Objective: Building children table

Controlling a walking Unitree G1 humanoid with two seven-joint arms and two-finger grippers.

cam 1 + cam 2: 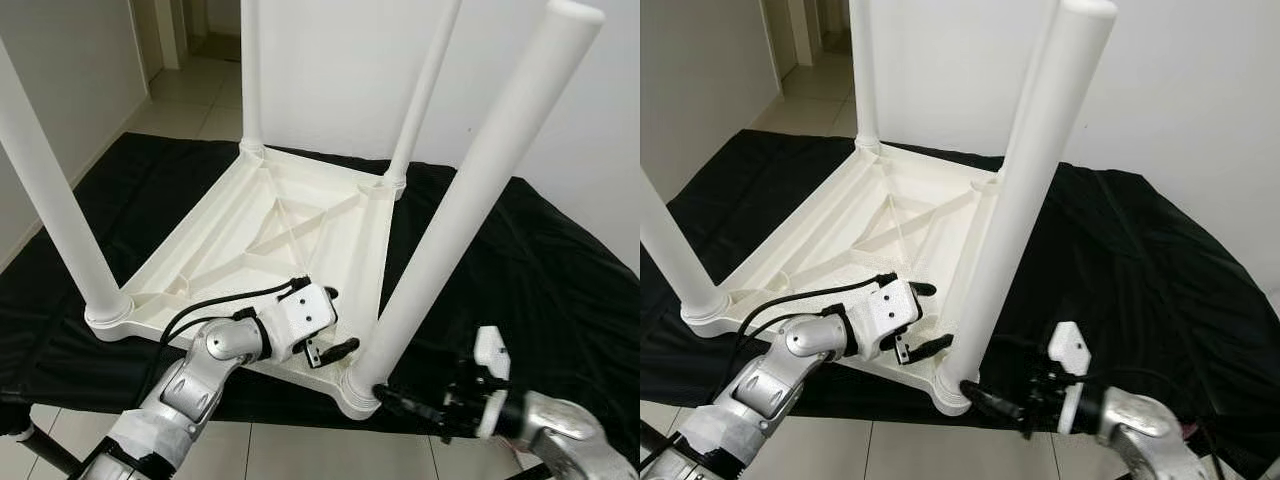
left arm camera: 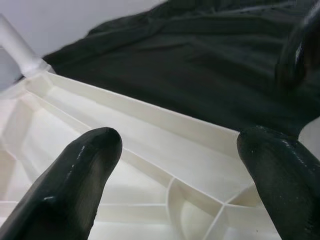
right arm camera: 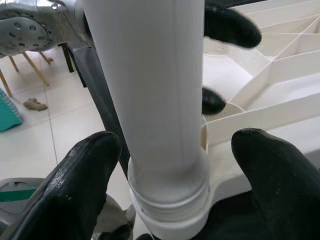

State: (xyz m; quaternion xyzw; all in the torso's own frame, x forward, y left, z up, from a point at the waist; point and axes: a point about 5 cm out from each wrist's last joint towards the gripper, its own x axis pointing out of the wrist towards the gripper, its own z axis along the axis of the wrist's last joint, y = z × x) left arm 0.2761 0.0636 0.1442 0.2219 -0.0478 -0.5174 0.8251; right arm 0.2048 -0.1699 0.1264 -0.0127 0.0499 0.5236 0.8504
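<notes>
While table (image 1: pixel 250 235) lies inverted, left tool (image 1: pixel 335 345) open over rim, right tool (image 3: pixel 165 190) open astride near leg (image 1: pixel 470 190).

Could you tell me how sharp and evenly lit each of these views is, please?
Left eye view: sharp, evenly lit, the table top crisp on the black cloth. Left wrist view: near fingers sharp and in focus, the ribs beyond no clearer. Right wrist view: the leg grey-white and softly shaded, near fingers sharp.
</notes>
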